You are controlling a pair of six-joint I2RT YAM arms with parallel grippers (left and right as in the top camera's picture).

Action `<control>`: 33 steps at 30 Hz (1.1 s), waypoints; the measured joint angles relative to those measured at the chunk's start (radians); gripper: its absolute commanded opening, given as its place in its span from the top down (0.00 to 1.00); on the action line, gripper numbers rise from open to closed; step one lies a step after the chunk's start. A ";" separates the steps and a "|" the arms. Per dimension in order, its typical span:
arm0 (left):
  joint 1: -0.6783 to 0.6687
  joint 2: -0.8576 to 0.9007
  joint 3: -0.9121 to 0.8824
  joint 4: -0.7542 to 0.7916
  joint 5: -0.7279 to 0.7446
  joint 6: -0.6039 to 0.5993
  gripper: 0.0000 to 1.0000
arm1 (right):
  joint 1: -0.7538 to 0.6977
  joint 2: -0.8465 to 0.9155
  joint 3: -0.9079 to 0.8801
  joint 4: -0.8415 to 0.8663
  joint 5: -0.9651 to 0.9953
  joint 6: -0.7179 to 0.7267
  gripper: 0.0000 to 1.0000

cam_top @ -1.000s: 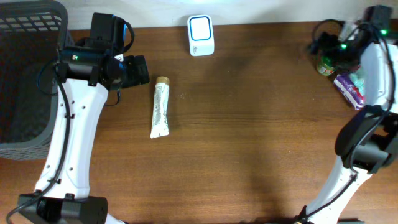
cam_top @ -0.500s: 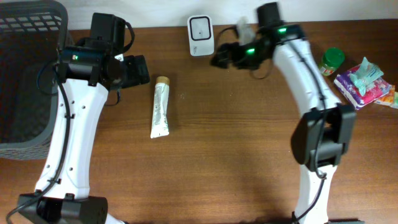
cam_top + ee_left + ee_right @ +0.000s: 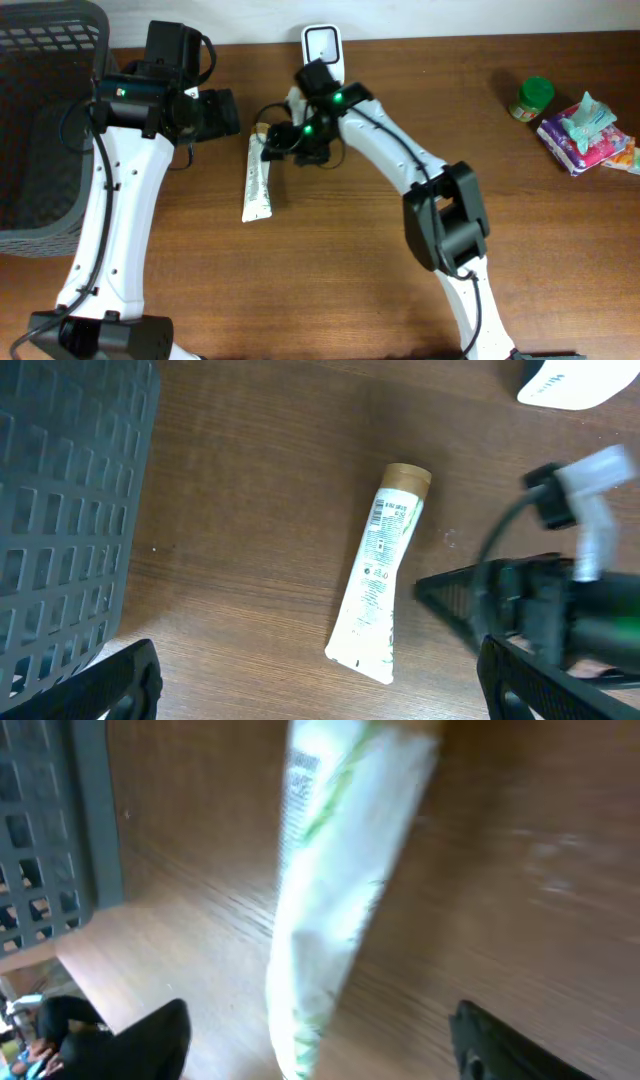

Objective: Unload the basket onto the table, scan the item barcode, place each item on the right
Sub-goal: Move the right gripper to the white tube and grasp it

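beneath the right fingers (image 3: pixel 150 1040), spread wide and empty, lies the white tan-capped plastic tube (image 3: pixel 340 870), lengthwise between them; left fingers (image 3: pixel 120 680) wide, farther off.

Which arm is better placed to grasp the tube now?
Right. The right gripper, open, is over the tube with a finger either side; the left gripper hangs aside, nearer the basket.

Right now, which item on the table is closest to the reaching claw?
The white tube with the tan cap: the right gripper is directly above it, while the green-lidded jar and tissue packs sit far off across the table.
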 measured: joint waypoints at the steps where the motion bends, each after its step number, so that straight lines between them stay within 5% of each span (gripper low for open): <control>1: 0.000 0.000 0.000 0.000 0.000 0.000 0.01 | 0.014 0.010 0.000 0.023 0.000 0.014 0.25; 4: 0.000 0.000 0.000 0.000 0.000 0.000 0.01 | 0.030 0.045 0.000 0.081 0.000 0.080 0.28; 8: 0.000 0.000 0.000 0.000 0.000 0.000 0.01 | 0.028 0.094 0.000 0.116 -0.005 0.126 0.47; 13: 0.000 0.000 0.000 0.000 0.000 0.000 0.01 | 0.042 0.108 0.000 0.142 -0.015 0.145 0.54; 17: 0.000 0.000 0.000 0.000 0.000 0.000 0.01 | 0.075 0.109 0.000 0.167 -0.012 0.152 0.96; 27: 0.000 0.000 0.000 0.000 0.000 0.000 0.01 | 0.050 0.105 0.014 0.067 -0.028 0.079 0.96; 33: 0.000 0.000 0.000 0.000 0.000 0.000 0.01 | -0.017 0.035 0.052 -0.206 0.298 -0.027 0.96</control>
